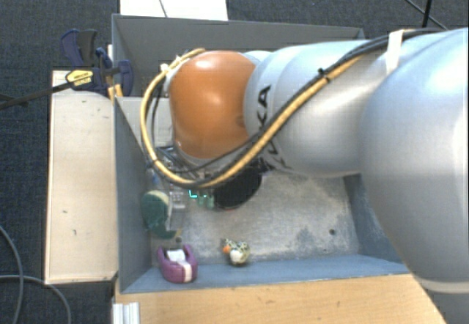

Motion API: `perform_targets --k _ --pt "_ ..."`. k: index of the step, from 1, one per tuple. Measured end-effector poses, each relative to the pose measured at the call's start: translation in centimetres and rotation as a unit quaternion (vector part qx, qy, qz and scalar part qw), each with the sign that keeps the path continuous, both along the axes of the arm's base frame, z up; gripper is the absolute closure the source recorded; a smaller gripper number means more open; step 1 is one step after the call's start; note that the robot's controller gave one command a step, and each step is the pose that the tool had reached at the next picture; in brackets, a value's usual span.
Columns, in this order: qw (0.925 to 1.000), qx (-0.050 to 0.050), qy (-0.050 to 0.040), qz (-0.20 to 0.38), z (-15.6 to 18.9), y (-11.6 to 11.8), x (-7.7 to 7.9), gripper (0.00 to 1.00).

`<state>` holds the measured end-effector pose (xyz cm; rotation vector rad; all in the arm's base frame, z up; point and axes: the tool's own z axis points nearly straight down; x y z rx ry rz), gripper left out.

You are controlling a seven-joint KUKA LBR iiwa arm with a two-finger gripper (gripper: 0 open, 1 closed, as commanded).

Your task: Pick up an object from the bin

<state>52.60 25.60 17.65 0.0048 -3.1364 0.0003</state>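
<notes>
A purple lump [176, 263] with a white patch lies in the near left corner of the bin [293, 270], a small pale figure [236, 251] marked green and yellow sits well apart to its right along the same wall, and a black round thing [240, 187] lies farther back.

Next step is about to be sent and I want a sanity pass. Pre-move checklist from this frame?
1. Gripper inside the grey metal bin, low by its left wall: ok.
2. Nearest thing known: dark green rounded object, right beside the gripper: ok.
3. Grasp on it: cannot tell.
4. Clearance to the left wall: looks tight, not ok.
5. Purple-and-white object and small pale speckled ball lie apart from the gripper, at the near wall: ok.
6. Black round object, partly under the arm, free of contact: cannot tell.
</notes>
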Motion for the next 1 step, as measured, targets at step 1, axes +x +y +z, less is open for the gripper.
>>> perform_targets --k 1 --pt "0.9864 -0.001 -0.0015 0.164 -10.84 -10.99 4.63 0.00"
